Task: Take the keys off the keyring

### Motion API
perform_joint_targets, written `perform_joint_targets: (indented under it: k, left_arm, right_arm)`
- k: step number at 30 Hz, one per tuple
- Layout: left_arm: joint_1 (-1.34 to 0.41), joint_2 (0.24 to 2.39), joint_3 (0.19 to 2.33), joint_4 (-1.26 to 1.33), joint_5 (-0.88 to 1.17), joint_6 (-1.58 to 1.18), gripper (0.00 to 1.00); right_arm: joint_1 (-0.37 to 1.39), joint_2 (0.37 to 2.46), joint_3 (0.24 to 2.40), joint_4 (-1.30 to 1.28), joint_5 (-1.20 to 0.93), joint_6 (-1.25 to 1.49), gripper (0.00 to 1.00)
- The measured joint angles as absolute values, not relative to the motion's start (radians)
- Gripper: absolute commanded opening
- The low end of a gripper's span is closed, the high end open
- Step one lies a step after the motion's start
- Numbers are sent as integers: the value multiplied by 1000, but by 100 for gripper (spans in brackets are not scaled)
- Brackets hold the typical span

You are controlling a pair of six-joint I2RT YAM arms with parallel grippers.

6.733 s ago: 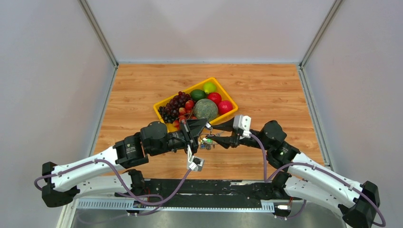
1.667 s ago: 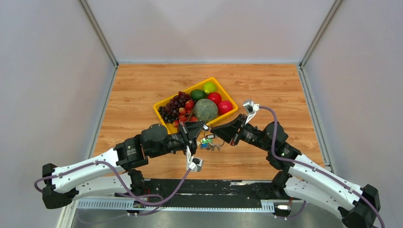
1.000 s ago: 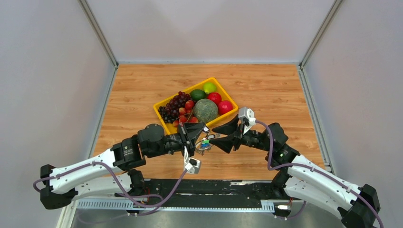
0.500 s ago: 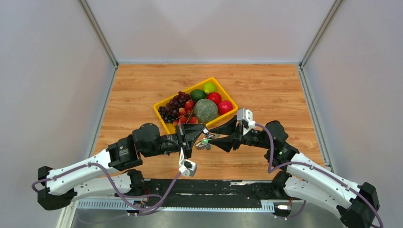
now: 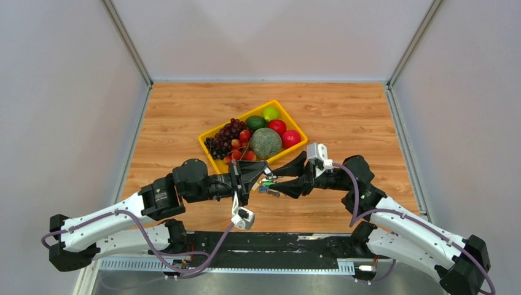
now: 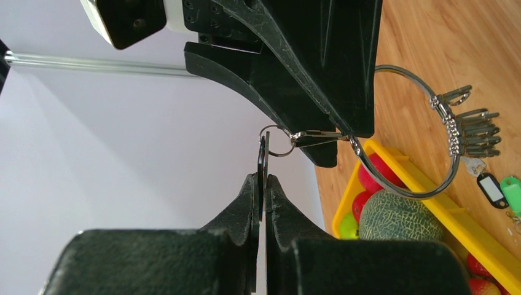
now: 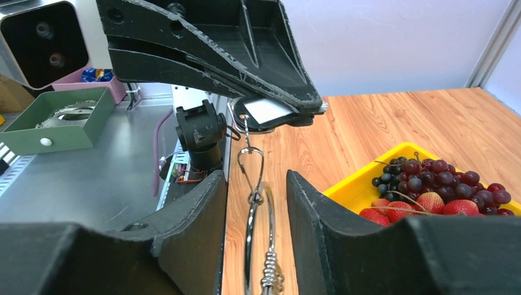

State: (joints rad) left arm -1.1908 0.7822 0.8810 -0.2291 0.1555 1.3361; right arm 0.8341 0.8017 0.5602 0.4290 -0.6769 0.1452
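Note:
My left gripper is shut on a thin flat black tag. A small ring and a clasp join the tag to the keyring. Several silver keys and coloured tags hang from the loop's far side. My right gripper is open. Its fingers stand on either side of the keyring with a gap on both sides. In the top view the left gripper and right gripper meet tip to tip above the table. The keys dangle under them.
The yellow tray lies just behind the grippers, holding grapes, strawberries, a melon, apples and a lime. Its rim also shows in the right wrist view. A green box sits on the metal bench beyond the table's near edge.
My right gripper has moved slightly towards me and straddles the keyring. The left gripper has kept its hold on the tag and shifted slightly towards me.

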Motion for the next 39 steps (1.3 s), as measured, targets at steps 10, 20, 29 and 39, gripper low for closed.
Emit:
perform_joint_targets:
  k: [10,20,29,39]
  left_arm:
    - [-1191,788,881,-229,156,1336,0]
    - [-1191,788,881,-229,156,1336,0]
    - [-1191,788,881,-229,158,1336,0]
    - [-1191,782,881,-229,165,1336,0]
  right_arm:
    - [834,815,577,439,-730,143,28]
    - [834,831,585,446,-749,143,38]
    - [834,831,585,446,-754,143,35]
    - [834,831,585,446,-762,143,35]
